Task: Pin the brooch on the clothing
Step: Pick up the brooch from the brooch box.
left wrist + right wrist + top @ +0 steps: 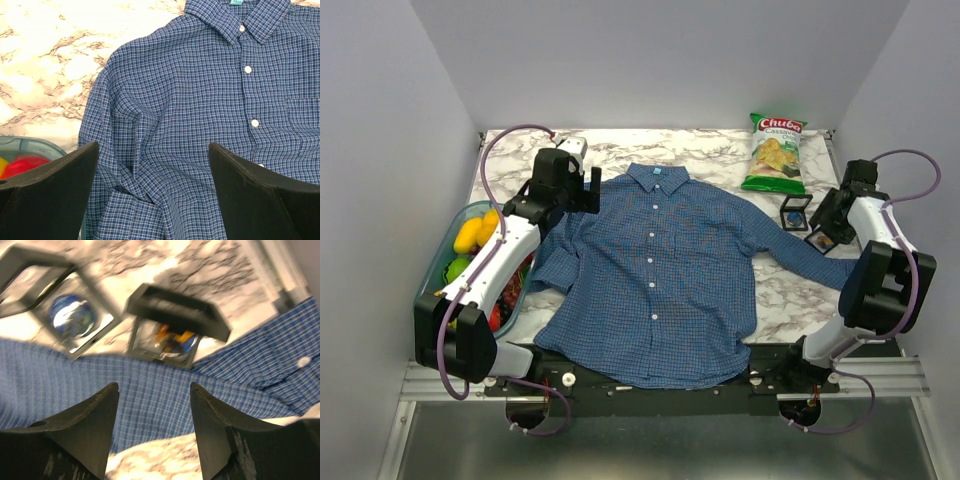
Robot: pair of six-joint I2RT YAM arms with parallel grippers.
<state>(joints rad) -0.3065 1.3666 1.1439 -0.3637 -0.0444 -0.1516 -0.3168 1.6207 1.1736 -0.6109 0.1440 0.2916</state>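
The blue checked shirt (655, 275) lies flat and buttoned in the middle of the marble table, collar at the far end. Two small open black boxes stand by its right sleeve. One holds a round blue brooch (75, 317), also in the top view (795, 212). The other holds an orange-and-blue brooch (170, 340). My right gripper (154, 390) is open and empty above the sleeve (150, 400), just short of the boxes; in the top view (823, 228) the second box shows beside it. My left gripper (152, 150) is open and empty above the shirt's left shoulder and sleeve folds (140, 130), and shows in the top view (588, 190).
A green bag of Chuba chips (775, 152) lies at the back right. A clear bin (432, 268) with toy fruit stands at the left edge, under my left arm; its rim shows in the left wrist view (30, 145). White walls close in the table.
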